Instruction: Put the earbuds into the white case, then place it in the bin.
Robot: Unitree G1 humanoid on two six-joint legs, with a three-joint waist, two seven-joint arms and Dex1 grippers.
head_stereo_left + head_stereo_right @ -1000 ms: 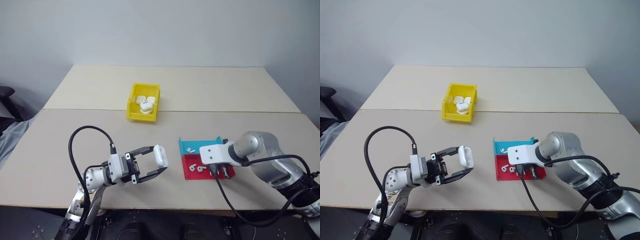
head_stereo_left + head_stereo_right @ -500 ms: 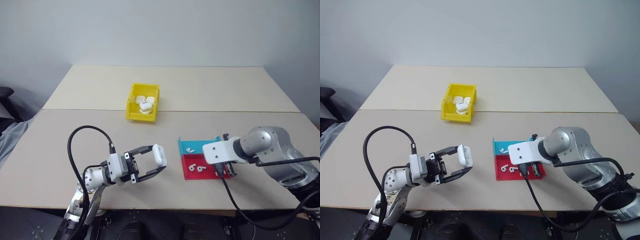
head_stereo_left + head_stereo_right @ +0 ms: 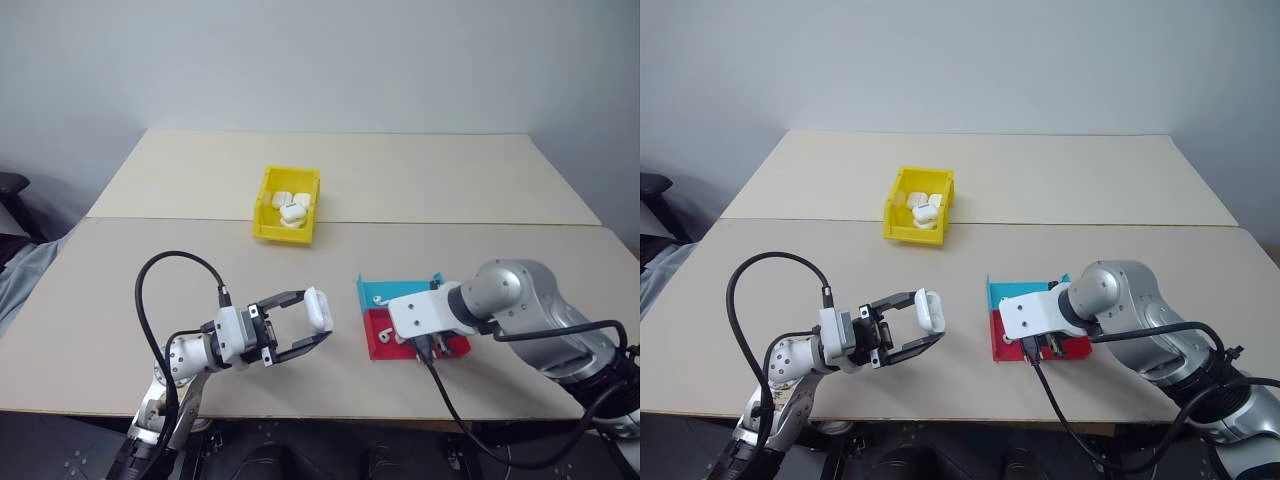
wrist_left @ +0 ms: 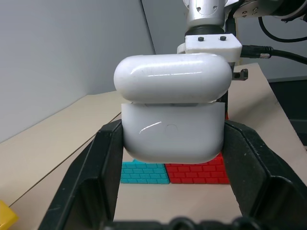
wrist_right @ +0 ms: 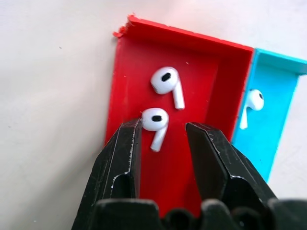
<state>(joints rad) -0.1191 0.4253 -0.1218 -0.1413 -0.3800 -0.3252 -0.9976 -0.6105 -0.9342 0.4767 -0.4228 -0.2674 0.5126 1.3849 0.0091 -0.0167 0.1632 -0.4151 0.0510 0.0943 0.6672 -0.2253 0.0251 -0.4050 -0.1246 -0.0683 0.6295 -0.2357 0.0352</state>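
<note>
My left gripper (image 3: 314, 322) is shut on the white case (image 4: 172, 127) and holds it above the table's front left, pointing toward the tray. The case's lid stands slightly ajar. My right gripper (image 5: 162, 128) points down over the tray's red half (image 5: 201, 91), open. One earbud (image 5: 154, 120) lies between its fingertips, close to one finger. A second earbud (image 5: 166, 81) lies just beyond it, and a third earbud (image 5: 253, 103) is in the blue half (image 5: 283, 115). The yellow bin (image 3: 264, 205) sits further back on the table.
Several white cases (image 3: 290, 207) lie inside the bin. The blue-and-red tray (image 3: 375, 292) sits at the front right, partly covered by my right wrist. A seam (image 3: 500, 225) runs across the table between bin and tray. A black cable (image 3: 150, 300) loops over my left arm.
My right hand has shifted a little to the left over the tray. My left gripper and the case have stayed in place.
</note>
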